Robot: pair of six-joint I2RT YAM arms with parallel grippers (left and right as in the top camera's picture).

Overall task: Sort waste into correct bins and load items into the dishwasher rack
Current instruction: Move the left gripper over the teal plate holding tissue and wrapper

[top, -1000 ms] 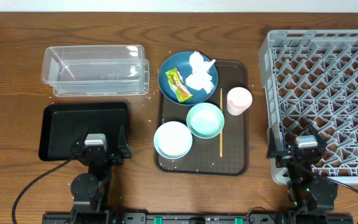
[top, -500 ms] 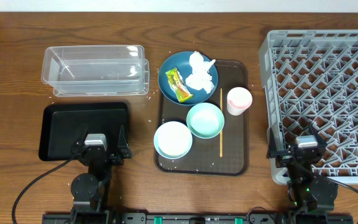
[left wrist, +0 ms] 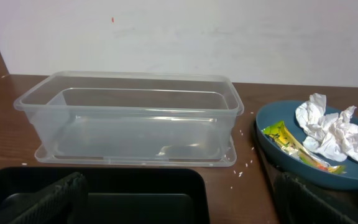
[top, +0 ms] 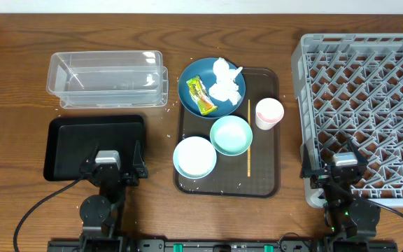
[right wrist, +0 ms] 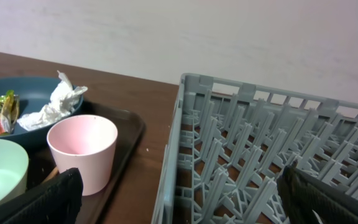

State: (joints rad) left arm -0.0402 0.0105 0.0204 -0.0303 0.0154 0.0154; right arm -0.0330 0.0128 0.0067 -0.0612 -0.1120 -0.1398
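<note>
Left tool (top: 110, 162) and right tool (top: 336, 165) both rest low, spread wide, holding nothing.

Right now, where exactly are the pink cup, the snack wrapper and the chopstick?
pink cup (top: 269, 112), overhead view, on its inside bottom.
snack wrapper (top: 201, 96), overhead view, on the wrapper's middle.
chopstick (top: 249, 137), overhead view, halfway along its shaft.

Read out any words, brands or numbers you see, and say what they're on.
No text can be read.
The snack wrapper on the dark blue plate carries print, too small and blurred to read.
The clear tub, black tray and dishwasher rack show no lettering.
</note>
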